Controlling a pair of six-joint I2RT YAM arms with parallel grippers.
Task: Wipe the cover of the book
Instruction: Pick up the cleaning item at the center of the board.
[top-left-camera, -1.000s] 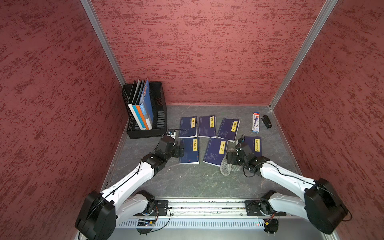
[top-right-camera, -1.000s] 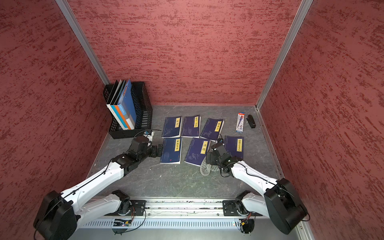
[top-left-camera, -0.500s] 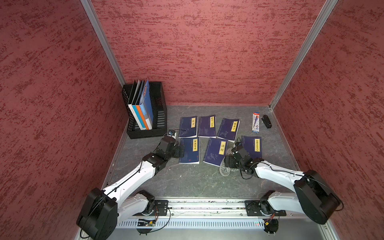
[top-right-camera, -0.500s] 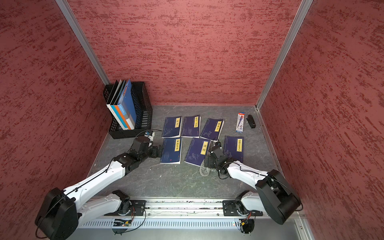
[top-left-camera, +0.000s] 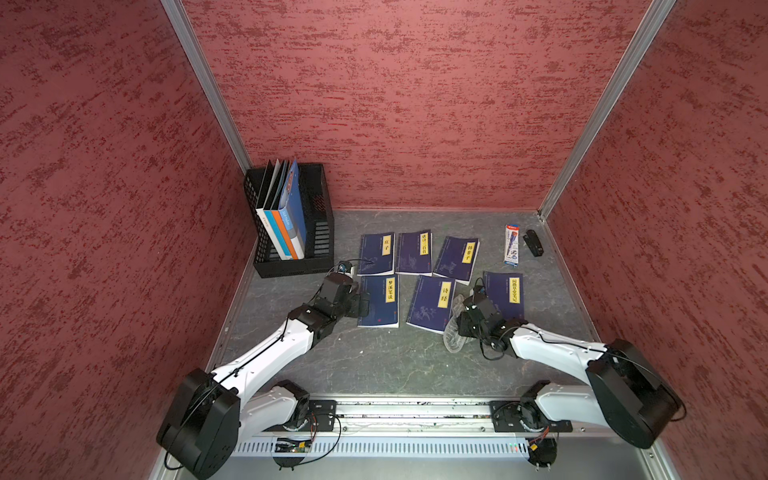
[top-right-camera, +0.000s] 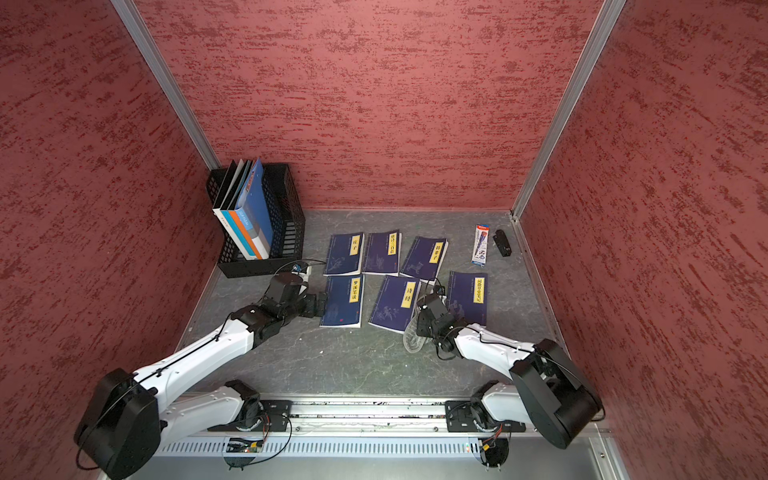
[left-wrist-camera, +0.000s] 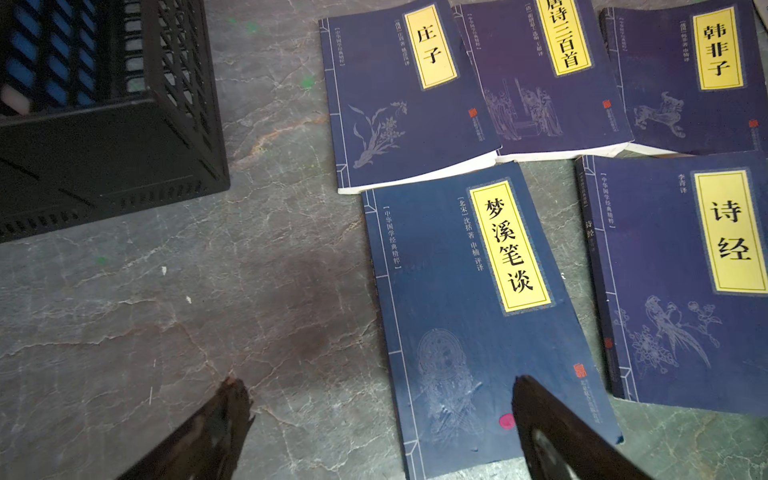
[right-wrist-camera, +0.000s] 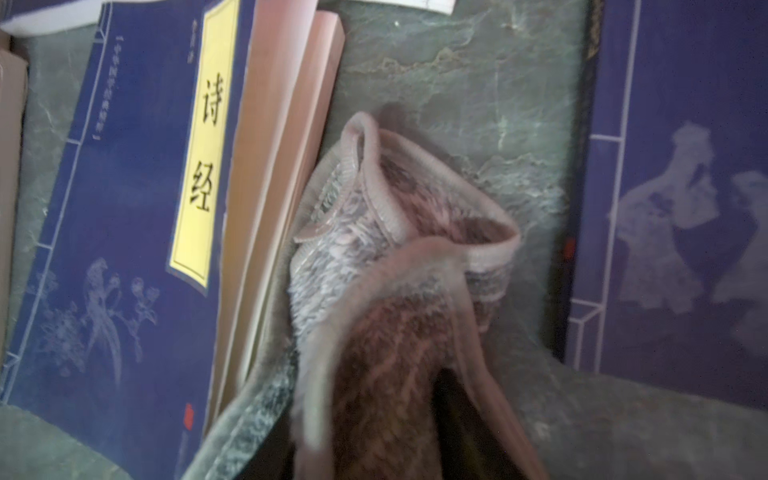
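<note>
Six dark blue books lie flat on the tabletop (top-left-camera: 374, 365), to the right of the black basket (top-left-camera: 320, 249), three in the far row and three in the near row. No cover has the cloth (right-wrist-camera: 395, 249) on it, so I judge that the wiping is not yet begun and all the strokes are left to do. The cloth lies crumpled on the bare tabletop between the middle near book (top-left-camera: 432, 303) and the right near book (top-left-camera: 505, 293), and it touches the page edge of the middle one.

The left hand (left-wrist-camera: 380, 386) is wide open and holds nothing. It is well above the left near book (top-left-camera: 378, 301), half over the tabletop and half over the cover. It does not touch. The right hand (top-left-camera: 463, 322) is down on the cloth, which bunches up against it and hides its tips, so I cannot tell whether it is closed on the cloth.
</note>
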